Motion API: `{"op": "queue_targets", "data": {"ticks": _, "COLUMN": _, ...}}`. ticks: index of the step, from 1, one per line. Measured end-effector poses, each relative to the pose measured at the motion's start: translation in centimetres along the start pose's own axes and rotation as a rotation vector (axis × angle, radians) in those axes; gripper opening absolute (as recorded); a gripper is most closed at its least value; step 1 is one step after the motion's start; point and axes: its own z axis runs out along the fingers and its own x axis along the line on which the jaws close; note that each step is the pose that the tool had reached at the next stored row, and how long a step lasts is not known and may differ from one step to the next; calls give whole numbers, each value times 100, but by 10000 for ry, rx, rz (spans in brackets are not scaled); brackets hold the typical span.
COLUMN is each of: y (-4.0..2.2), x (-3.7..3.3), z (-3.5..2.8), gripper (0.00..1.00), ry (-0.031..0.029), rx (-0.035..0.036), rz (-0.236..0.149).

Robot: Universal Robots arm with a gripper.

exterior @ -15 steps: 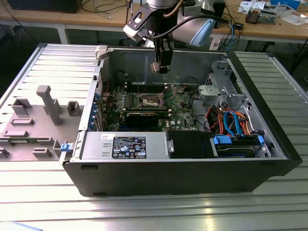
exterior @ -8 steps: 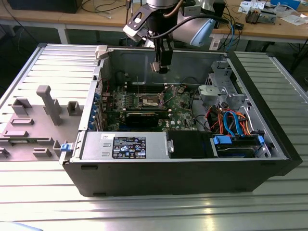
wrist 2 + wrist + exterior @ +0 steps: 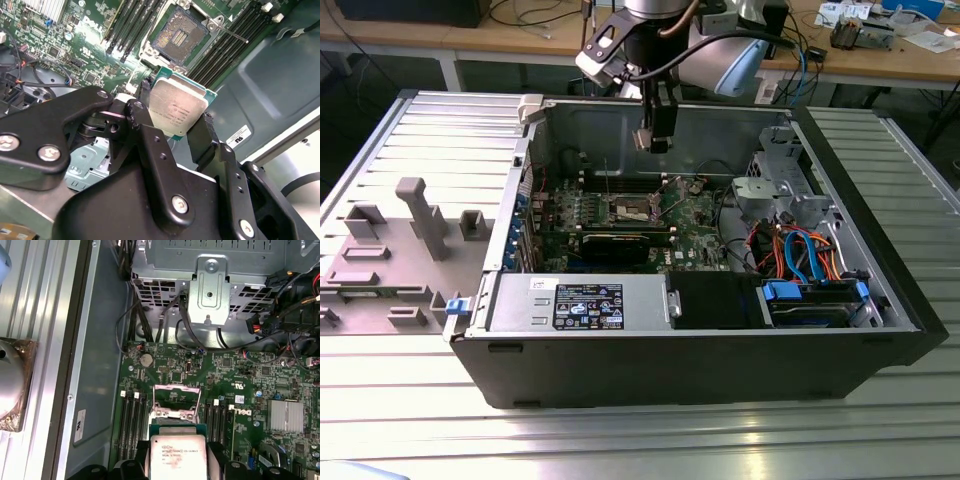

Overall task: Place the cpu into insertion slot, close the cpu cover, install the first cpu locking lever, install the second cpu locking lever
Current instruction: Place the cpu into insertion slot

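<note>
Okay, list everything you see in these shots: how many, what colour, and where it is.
computer case: one, black, open, on the table
table: one, slatted grey metal, under the case
motherboard: one, green, inside the case
insertion slot: one, dark field with silvery rim, uncovered, on the motherboard
cpu cover: one, silvery, raised off the slot
memory slots: several, black, either side of the slot
power supply: one, grey, inside the case
cables: several, orange and blue, case's end at the exterior view's right
fixture blocks: several, grey, exterior view's left of the case
cpu: one, silver-grey, held above the motherboard
gripper: one, black, shut on the cpu
</note>
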Motion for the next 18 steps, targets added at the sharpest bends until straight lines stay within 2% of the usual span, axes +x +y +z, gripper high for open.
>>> {"op": "queue_targets", "data": {"ticks": 4, "y": 0, "x": 0, "z": 2, "gripper": 55, "ry": -16, "rx": -5, "rz": 153}}
{"op": "queue_targets", "data": {"ticks": 18, "y": -3, "x": 0, "z": 10, "gripper": 55, "ry": -24, "rx": -8, "rz": 242}}
